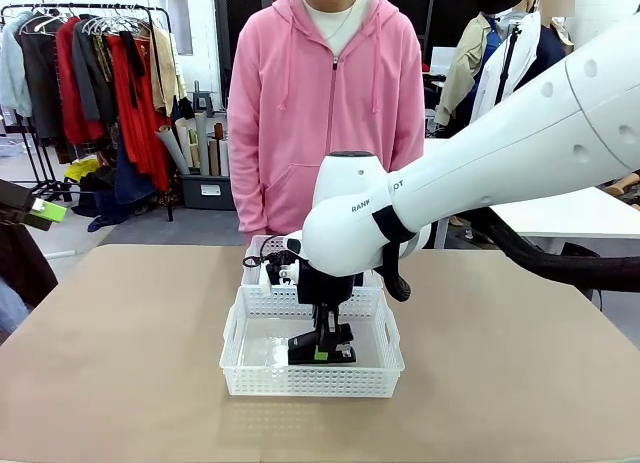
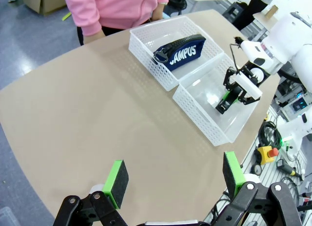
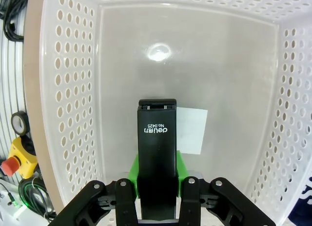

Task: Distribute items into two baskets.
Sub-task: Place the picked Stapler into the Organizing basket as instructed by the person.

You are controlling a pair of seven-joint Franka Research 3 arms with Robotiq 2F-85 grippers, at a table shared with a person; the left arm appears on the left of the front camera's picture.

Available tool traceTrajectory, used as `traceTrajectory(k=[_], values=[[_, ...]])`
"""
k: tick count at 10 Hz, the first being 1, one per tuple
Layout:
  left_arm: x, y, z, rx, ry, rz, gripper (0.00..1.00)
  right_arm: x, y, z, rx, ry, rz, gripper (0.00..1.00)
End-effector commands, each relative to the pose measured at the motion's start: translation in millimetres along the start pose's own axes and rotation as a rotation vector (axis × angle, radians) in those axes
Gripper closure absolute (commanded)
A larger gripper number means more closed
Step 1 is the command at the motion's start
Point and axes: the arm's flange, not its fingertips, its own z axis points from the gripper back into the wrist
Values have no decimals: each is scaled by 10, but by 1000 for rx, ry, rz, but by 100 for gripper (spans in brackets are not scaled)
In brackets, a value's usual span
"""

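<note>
My right gripper (image 1: 322,351) reaches down into the near white basket (image 1: 250,368) and is shut on the black stapler (image 1: 318,345). In the right wrist view the stapler (image 3: 157,138) stands between the green pads (image 3: 181,168), low over the basket's floor (image 3: 195,65). The left wrist view shows the same grip (image 2: 227,100) inside that basket (image 2: 200,116). The navy "CAMPUS" pouch (image 2: 180,52) lies in the far basket (image 2: 146,55), which touches the near one. My left gripper (image 2: 174,179) hovers open and empty, high above the table's left side.
A person in a pink hoodie (image 1: 328,93) stands at the far edge, right behind the baskets. Bare brown tabletop (image 1: 120,343) stretches to both sides. A yellow emergency-stop box (image 2: 267,153) and cables lie off the table's near edge.
</note>
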Motion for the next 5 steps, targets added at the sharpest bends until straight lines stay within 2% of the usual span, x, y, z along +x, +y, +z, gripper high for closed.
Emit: traceTrajectory(k=[1,2,3,5], values=[[-3,-4,8,1,-1,1,0,38,-25,36,-33,6,-8,98],[-3,-4,8,1,-1,1,0,36,-22,30,-34,9,-7,88],[-3,-4,8,1,-1,1,0,36,-28,30,-27,8,-3,72],[-3,-4,8,1,-1,1,0,30,-30,37,-20,8,1,33]])
